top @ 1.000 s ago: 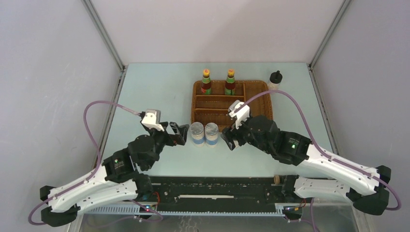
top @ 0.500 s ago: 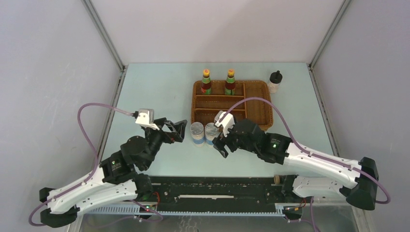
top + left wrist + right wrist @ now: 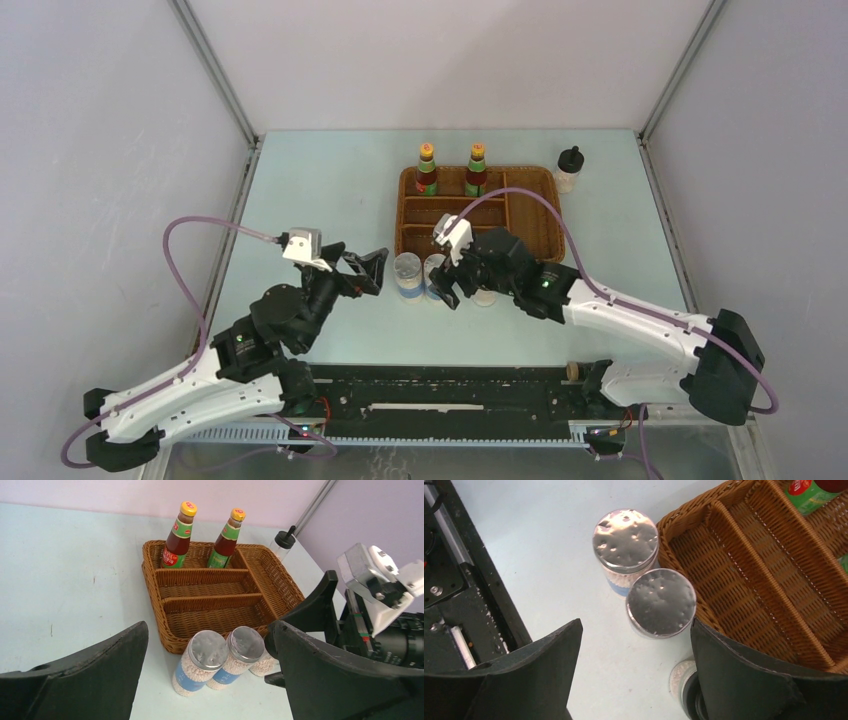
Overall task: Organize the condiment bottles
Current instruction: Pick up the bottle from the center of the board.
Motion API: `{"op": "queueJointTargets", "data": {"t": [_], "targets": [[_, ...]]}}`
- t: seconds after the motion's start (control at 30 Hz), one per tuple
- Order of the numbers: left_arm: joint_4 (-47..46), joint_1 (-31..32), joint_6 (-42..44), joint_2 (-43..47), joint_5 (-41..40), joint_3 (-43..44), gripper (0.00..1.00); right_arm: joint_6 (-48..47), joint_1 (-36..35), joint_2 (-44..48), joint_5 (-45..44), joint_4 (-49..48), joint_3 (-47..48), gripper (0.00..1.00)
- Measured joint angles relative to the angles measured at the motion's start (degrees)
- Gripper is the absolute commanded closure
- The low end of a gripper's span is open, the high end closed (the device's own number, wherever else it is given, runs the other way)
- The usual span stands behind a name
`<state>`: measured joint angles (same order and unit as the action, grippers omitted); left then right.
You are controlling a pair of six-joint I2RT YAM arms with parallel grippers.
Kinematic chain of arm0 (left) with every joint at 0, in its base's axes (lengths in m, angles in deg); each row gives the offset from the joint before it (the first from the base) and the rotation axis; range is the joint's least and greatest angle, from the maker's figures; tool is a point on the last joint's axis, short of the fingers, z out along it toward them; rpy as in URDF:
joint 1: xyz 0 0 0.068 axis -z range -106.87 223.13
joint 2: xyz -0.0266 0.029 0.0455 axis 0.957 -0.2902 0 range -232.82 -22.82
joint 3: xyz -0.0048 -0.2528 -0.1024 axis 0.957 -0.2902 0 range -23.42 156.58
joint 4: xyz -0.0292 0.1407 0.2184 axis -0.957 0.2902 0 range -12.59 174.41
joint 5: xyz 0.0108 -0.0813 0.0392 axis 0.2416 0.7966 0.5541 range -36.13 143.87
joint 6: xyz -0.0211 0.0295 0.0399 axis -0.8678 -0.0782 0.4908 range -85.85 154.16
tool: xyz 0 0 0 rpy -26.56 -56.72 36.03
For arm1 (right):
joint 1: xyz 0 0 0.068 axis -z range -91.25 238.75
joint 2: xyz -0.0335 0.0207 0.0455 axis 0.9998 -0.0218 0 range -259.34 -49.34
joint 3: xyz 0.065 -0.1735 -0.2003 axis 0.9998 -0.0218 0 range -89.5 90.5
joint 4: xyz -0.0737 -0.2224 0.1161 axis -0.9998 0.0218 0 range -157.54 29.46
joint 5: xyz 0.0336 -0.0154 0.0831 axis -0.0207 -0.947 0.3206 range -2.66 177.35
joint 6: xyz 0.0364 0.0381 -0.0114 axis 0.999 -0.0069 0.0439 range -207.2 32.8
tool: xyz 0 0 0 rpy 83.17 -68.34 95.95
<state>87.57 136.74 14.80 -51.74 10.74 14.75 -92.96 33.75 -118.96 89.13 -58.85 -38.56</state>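
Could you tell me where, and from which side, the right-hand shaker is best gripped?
Probably high on its round body, just under the silver lid, coming down from the right side. The right shaker stands upright, hemmed in by the left shaker, the low wicker tray behind and a small bottle at its right.

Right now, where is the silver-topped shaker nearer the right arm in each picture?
Top external: right shaker of the pair, just before the wicker tray.
Left wrist: low centre, the right one.
Right wrist: centre of the picture.
Shared landmark: the wicker tray.
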Motion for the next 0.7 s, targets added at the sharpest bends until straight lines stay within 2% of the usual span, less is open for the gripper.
{"op": "queueJointTargets", "data": {"t": [0.33, 0.4, 0.43, 0.7], "targets": [[-2.34, 0.00, 1.20, 0.07, 0.28, 0.00, 0.00, -0.46, 3.96, -2.60, 2.97, -3.93, 0.00, 0.10], [-2.38, 0.00, 1.44, 0.07, 0.28, 0.00, 0.00, -0.48, 4.52, -3.08, 3.78, -4.50, 0.00, 0.06], [-2.40, 0.00, 1.46, 0.04, 0.28, 0.00, 0.00, -0.46, 4.74, -3.26, 4.15, -4.68, 0.00, 0.01], [-3.34, 0.00, 1.97, -0.81, 0.28, 0.00, 0.00, -0.55, 7.02, -4.76, 7.37, -5.11, 0.00, 0.00]]}}
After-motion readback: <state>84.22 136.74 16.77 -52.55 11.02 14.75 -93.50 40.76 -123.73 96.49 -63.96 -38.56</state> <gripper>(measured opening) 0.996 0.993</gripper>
